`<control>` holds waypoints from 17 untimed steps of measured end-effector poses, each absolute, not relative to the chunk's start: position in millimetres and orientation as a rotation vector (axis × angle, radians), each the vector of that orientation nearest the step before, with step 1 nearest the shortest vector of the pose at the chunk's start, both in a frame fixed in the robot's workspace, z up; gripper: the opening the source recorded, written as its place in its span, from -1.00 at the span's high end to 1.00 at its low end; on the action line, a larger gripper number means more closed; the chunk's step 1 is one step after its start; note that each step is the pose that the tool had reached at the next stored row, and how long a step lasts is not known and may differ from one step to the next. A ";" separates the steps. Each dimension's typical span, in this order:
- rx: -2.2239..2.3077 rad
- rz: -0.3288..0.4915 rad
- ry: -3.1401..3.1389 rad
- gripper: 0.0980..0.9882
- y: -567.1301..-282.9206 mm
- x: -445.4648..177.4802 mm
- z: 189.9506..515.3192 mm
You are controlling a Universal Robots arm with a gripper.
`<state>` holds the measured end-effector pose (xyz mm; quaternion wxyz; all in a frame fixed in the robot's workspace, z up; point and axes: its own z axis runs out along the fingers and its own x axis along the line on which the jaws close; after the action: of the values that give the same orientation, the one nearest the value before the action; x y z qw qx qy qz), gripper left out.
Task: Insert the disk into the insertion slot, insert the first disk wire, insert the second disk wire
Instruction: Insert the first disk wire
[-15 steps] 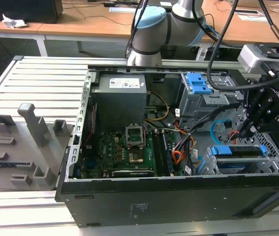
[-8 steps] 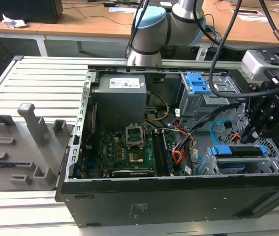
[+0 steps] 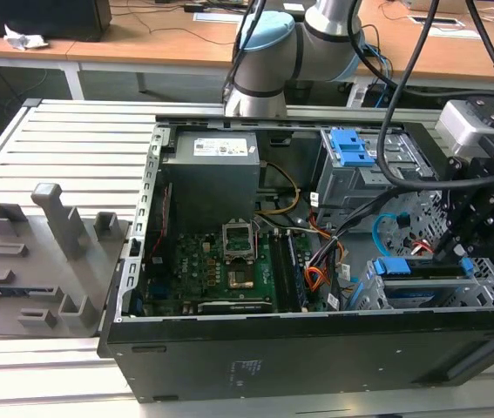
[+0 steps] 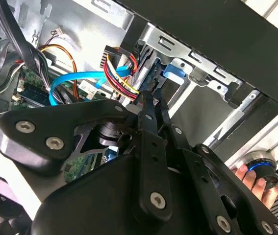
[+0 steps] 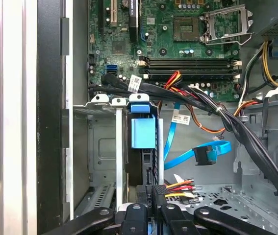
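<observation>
The disk [image 5: 142,133] sits edge-on in the insertion slot [image 5: 104,147], with its blue carrier tab showing; in the exterior view the disk [image 3: 402,266] lies in the grey cage [image 3: 487,277] at the case's right end. My gripper [image 5: 152,195] is shut on the black plug of the first disk wire [image 5: 180,186], whose red, yellow and black strands lead off it, right at the disk's rear edge. In the second wrist view the gripper [image 4: 151,105] pinches beside that wire bundle [image 4: 121,73]. The second disk wire [image 5: 205,154], light blue with a dark plug, hangs loose nearby.
Thick black cables [image 5: 217,110] cross the case above the cage. The motherboard [image 3: 220,261] and power supply [image 3: 212,174] fill the case's left half. A taller cage with a blue latch [image 3: 351,148] stands behind. A hand [image 4: 254,182] rests outside the case. Grey fixtures [image 3: 55,235] lie on the exterior view's left.
</observation>
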<state>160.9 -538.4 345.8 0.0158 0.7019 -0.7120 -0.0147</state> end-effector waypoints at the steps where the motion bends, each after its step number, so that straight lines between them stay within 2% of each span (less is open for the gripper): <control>1: 2.184 -0.047 -2.215 0.84 -538.4 160.9 345.5; 17: 2.189 -0.059 -2.220 0.84 -537.8 164.4 339.9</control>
<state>164.4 -537.8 339.9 0.0116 0.7019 -0.7119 -0.0189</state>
